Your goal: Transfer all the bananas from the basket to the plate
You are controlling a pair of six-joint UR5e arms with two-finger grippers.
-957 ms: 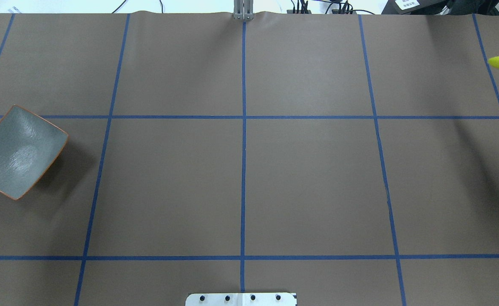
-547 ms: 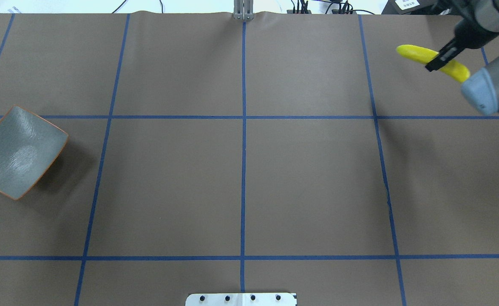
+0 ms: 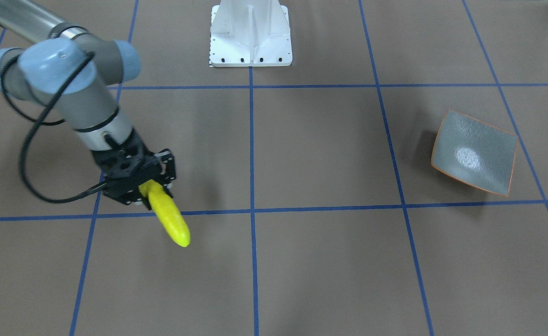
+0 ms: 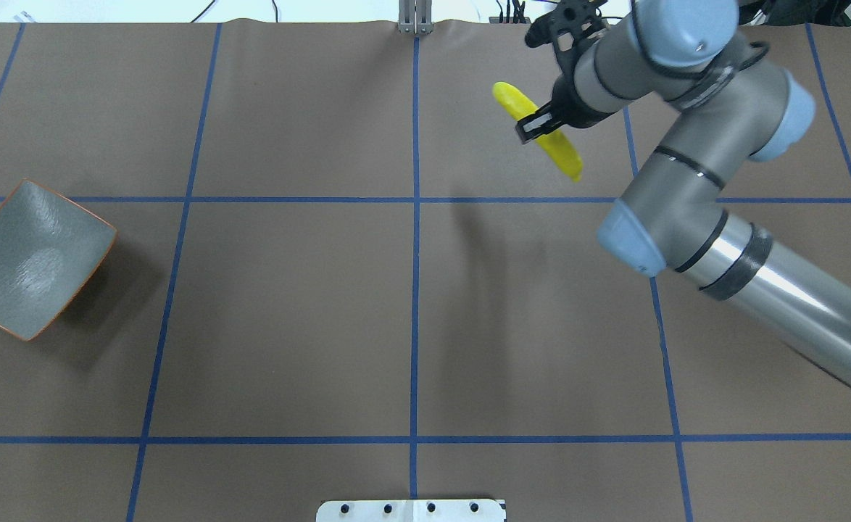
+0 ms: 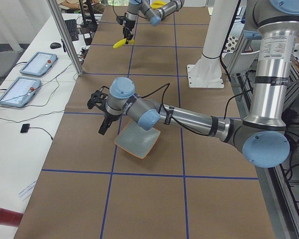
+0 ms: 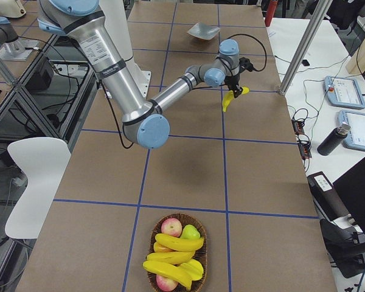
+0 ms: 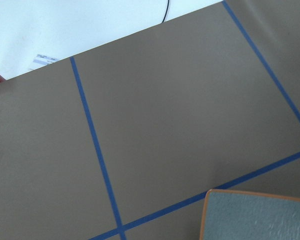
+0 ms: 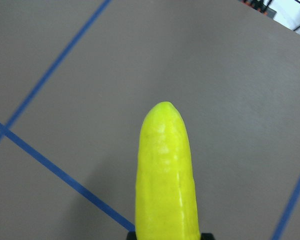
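My right gripper (image 4: pixel 538 125) is shut on a bright-yellow banana (image 4: pixel 563 154) and holds it above the table's far side, right of the centre line. The banana also shows in the front view (image 3: pixel 172 225) and the right wrist view (image 8: pixel 165 170). The grey-green plate (image 4: pixel 34 261) with its orange rim lies empty at the table's left edge. My left gripper (image 5: pixel 103 127) hovers just beside the plate (image 5: pixel 137 142); it is open. A wicker basket (image 6: pixel 202 243) at the right end holds more bananas (image 6: pixel 179 242).
Apples (image 6: pixel 171 227) lie in the basket with the bananas. The white robot base (image 3: pixel 250 32) stands at the table's near middle. A metal post (image 5: pixel 65 37) and tablets (image 5: pixel 20 89) stand beyond the far edge. Blue tape lines grid the brown table.
My right arm has swung in from the right edge toward the centre line, carrying the banana leftward. The plate has not moved.
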